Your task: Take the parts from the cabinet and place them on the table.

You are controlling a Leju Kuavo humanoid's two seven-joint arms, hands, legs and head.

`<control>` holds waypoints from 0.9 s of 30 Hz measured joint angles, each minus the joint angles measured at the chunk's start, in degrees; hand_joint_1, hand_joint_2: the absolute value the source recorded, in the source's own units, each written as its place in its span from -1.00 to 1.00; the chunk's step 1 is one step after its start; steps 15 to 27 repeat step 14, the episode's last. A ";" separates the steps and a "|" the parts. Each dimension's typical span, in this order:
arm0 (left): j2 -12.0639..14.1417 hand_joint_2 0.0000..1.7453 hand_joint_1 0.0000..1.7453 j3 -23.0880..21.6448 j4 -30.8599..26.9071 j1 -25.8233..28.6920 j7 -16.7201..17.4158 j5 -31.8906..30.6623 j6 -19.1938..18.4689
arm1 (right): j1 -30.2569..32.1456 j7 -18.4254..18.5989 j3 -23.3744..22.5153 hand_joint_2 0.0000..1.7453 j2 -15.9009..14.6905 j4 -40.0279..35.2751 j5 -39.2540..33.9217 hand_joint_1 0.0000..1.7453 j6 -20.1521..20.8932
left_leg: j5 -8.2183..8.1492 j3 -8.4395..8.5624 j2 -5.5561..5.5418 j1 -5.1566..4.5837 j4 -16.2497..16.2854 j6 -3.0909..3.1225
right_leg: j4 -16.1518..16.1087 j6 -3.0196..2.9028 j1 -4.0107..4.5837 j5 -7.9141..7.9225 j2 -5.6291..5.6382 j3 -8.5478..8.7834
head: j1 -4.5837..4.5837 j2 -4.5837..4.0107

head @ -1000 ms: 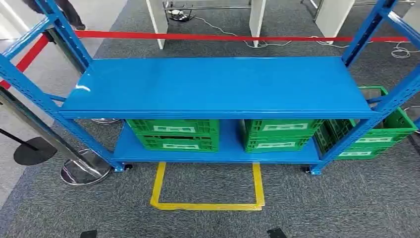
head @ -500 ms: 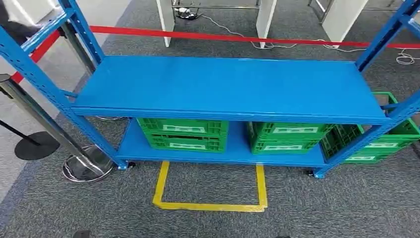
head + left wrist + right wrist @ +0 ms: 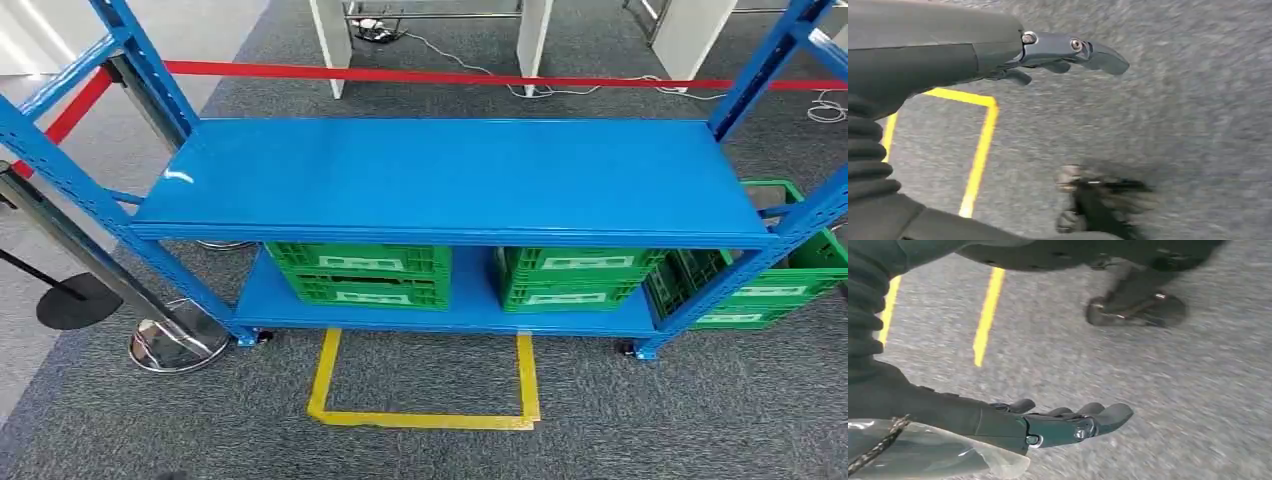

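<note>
Both arms hang over the grey carpet: the left robot hand [image 3: 1058, 52] and right robot hand [image 3: 1068, 422] are empty, fingers loosely spread, before the blue cabinet [image 3: 450, 180].

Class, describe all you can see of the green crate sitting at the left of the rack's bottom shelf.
The left green crate looks like moulded plastic with slotted, lattice walls and one pale label strip on its front. It stands upright on the blue bottom shelf, tucked beneath the upper shelf, which hides its top and contents. A gap separates it from the neighbouring green crate. Another green crate is stacked with it.
</note>
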 joint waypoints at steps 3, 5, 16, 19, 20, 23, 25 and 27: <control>0.46 -1.00 -1.00 -2.98 0.13 1.44 0.37 2.67 -1.32 | -0.42 0.46 2.87 -1.00 -0.48 -1.80 -3.37 -1.00 0.72 | 2.90 4.59 0.41 -0.36 -10.50 0.77 | 0.25 0.84 0.47 -0.54 -0.11 0.09 | 0.02 0.00; 0.83 -1.00 -1.00 -5.22 0.15 2.27 0.72 4.54 -2.19 | -0.41 0.63 5.02 -1.00 -0.85 -2.58 -5.71 -1.00 1.16 | 2.87 4.42 0.36 -0.51 -10.32 1.21 | -0.22 1.37 0.32 -0.42 -0.26 -0.26 | 0.04 0.00; 2.39 -1.00 -1.00 -14.20 -2.97 1.81 1.77 12.42 -5.95 | 4.67 1.68 13.42 1.00 -2.36 -2.04 -15.53 -1.00 3.12 | 3.02 5.03 0.39 -0.50 -11.21 3.05 | 16.14 2.59 0.14 -7.22 0.19 -8.49 | 0.31 0.00; 2.39 -1.00 -1.00 -14.20 -2.97 1.81 1.77 12.42 -5.95 | 4.67 1.68 13.42 1.00 -2.36 -2.04 -15.53 -1.00 3.12 | 3.02 5.03 0.39 -0.50 -11.21 3.05 | 16.14 2.59 0.14 -7.22 0.19 -8.49 | 0.31 0.00; 2.39 -1.00 -1.00 -14.20 -2.97 1.81 1.77 12.42 -5.95 | 4.67 1.68 13.42 1.00 -2.36 -2.04 -15.53 -1.00 3.12 | 3.02 5.03 0.39 -0.50 -11.21 3.05 | 16.14 2.59 0.14 -7.22 0.19 -8.49 | 0.31 0.00; 2.39 -1.00 -1.00 -14.20 -2.97 1.81 1.77 12.42 -5.95 | 4.67 1.68 13.42 1.00 -2.36 -2.04 -15.53 -1.00 3.12 | 3.02 5.03 0.39 -0.50 -11.21 3.05 | 16.14 2.59 0.14 -7.22 0.19 -8.49 | 0.31 0.00; 2.39 -1.00 -1.00 -14.20 -2.97 1.81 1.77 12.42 -5.95 | 4.67 1.68 13.42 1.00 -2.36 -2.04 -15.53 -1.00 3.12 | 3.02 5.03 0.39 -0.50 -11.21 3.05 | 16.14 2.59 0.14 -7.22 0.19 -8.49 | 0.31 0.00; 2.39 -1.00 -1.00 -14.20 -2.97 1.81 1.77 12.42 -5.95 | 4.67 1.68 13.42 1.00 -2.36 -2.04 -15.53 -1.00 3.12 | 3.02 5.03 0.39 -0.50 -11.21 3.05 | 16.14 2.59 0.14 -7.22 0.19 -8.49 | 0.31 0.00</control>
